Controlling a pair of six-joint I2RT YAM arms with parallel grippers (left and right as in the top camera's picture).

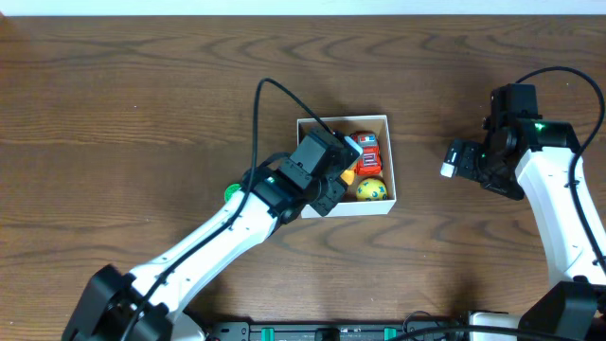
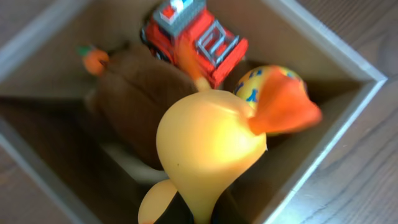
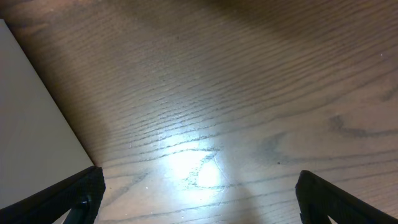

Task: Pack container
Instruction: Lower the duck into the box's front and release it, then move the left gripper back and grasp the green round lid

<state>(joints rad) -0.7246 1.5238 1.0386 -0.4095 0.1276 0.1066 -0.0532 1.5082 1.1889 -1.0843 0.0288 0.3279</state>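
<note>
closest to the left wrist camera hangs a yellow rubber duck with an orange beak, just over the container. the container, a small square box with white walls, stands near the middle of the wooden table, under the left gripper. inside it lie a red fire truck, a yellow ball and a brown soft toy. the duck hides the left fingers, so i cannot tell if the jaws pinch it or stand apart. the right gripper hovers well apart to the right over bare wood, jaws spread wide and empty. a green thing peeks out from under the left arm, near the box. i judge the step in hand is putting the duck in. the next move calls for lowering it into the free space beside the ball, releasing, and lifting straight up, clear of the walls.
</note>
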